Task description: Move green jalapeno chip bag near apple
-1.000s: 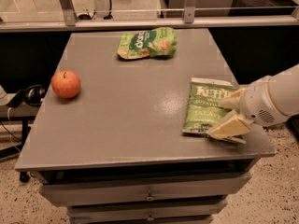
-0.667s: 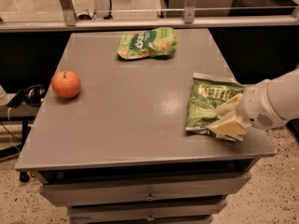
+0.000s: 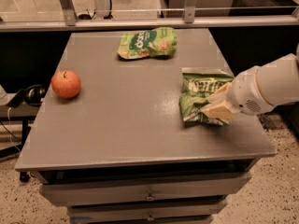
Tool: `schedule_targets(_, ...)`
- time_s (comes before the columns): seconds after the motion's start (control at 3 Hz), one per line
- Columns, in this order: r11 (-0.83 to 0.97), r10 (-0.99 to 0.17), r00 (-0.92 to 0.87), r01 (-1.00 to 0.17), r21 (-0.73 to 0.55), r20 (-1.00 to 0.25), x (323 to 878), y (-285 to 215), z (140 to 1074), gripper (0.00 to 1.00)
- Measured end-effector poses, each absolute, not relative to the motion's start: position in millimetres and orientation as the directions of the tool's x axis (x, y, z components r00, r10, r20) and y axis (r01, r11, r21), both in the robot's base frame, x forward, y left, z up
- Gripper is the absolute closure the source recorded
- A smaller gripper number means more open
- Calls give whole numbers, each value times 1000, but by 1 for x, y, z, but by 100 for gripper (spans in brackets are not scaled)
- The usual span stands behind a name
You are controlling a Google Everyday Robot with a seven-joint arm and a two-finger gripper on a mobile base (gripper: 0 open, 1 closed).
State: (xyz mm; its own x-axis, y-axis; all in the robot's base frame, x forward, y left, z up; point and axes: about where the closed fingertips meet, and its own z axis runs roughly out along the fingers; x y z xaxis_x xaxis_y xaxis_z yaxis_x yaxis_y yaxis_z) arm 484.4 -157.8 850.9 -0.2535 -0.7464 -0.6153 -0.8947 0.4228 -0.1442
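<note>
Since a moment ago the chip bag [image 3: 202, 88] has crumpled up at the right side of the table [image 3: 131, 129]; the gripper [image 3: 213, 109] pinches its near edge tight; next it must carry it left, beside the apple [image 3: 66, 84].

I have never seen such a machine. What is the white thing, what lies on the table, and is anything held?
The white thing is a robot's single arm; its beige pincer is the grasping end. One camera looks down on the grey table. On it lie a small round orange-red apple at the picture's left, a green snack bag with a dark round logo at the back, and a light-green chip bag with white lettering at the picture's right. The pincer pinches that bag's arm-side edge.
</note>
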Motion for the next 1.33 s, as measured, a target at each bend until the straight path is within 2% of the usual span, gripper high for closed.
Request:
schedule_targets(0.33,389,-726,-189,-906,-168,-661,508,-126,869,100)
schedule_targets(1.33,253,-616,-58,-959,-128,-785,528,5,880,100)
